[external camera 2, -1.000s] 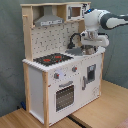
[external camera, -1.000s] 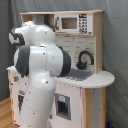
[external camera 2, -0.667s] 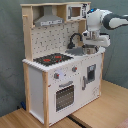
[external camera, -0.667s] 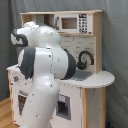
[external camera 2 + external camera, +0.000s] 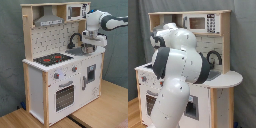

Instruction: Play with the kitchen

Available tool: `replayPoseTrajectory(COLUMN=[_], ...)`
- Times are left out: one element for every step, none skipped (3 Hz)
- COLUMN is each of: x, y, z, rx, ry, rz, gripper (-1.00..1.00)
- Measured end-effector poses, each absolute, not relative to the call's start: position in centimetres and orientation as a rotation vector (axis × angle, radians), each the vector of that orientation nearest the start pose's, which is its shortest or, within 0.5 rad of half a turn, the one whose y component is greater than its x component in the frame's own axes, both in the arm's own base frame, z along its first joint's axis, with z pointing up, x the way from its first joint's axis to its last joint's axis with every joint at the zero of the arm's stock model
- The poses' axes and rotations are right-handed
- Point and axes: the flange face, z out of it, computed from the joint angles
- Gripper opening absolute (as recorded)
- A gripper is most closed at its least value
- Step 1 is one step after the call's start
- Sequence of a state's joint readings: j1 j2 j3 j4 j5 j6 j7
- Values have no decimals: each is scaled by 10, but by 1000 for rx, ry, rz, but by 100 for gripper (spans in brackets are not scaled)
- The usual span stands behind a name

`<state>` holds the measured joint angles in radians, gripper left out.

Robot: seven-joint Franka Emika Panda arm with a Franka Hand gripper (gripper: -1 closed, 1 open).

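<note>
Kitchen, of light wood and white panels, fills the middle of both exterior views on a wooden floor. We see the white arm masking most of it in the first exterior view. In the second exterior view, our gripper hangs over the sink, at three o'clock from the black faucet; we cannot tell how its claw stands.

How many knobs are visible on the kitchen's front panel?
2: in the second exterior view, one knob sits above the oven door, the other to its right. In the first exterior view the arm may hide more.
</note>
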<state>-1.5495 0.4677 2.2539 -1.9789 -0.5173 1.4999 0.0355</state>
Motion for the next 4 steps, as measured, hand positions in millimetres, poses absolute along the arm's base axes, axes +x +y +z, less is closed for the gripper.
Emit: replayPoseTrajectory(x=[447, 466, 483, 498], y=[174, 151, 132, 122], z=[556, 560, 558, 547], rx=[-3081, -3048, -3014, -2983], ry=[-1230, -1250, -1287, -1326], rz=[129, 111, 108, 107], gripper=[-100, -100, -100, -100])
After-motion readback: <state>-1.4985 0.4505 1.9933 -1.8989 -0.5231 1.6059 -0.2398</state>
